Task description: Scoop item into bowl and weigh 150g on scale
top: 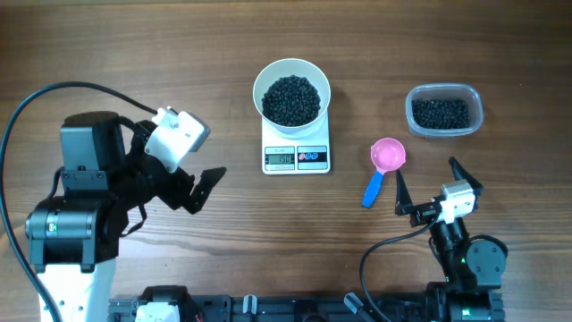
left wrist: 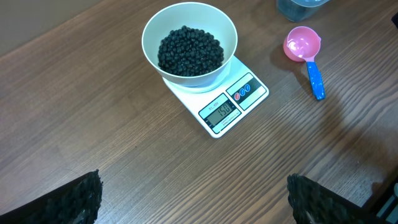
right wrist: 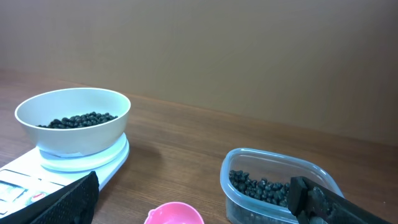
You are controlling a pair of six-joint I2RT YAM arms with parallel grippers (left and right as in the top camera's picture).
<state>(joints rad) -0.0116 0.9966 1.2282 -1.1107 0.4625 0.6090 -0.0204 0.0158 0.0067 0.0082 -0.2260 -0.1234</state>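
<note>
Overhead: left gripper (top: 183, 170) spread wide and empty above the wooden table (top: 107, 45). Well ahead of it, white scale (top: 308, 143) carrying the white bowl (top: 260, 94), heaped with black beads (top: 290, 100). Right gripper (top: 424, 170) likewise spread wide, gripping nothing. Just ahead of it, toward its left finger, pink scoop (top: 387, 156) with blue handle flat on the wood, apart from both fingers. Farther ahead and slightly right, clear tub (top: 445, 88) with more of the beads.

Left wrist: two black fingers (left wrist: 74, 199) at the lower corners, bare wood between them. Bowl and scale straight ahead, scoop ahead to the right. On the scale's front, grey display (left wrist: 221, 113) with digits that look like 150, though small and not crisp. Beside it, three round buttons (left wrist: 242, 92), one red, two blue. Fine print above the display too small to read.

Right wrist: dark fingertips (right wrist: 68, 199) at both lower corners, far apart. Bowl of beads on the scale ahead to the left, tub close by the right finger, pink rim of the scoop at the bottom edge between the fingers. No legible lettering here.
</note>
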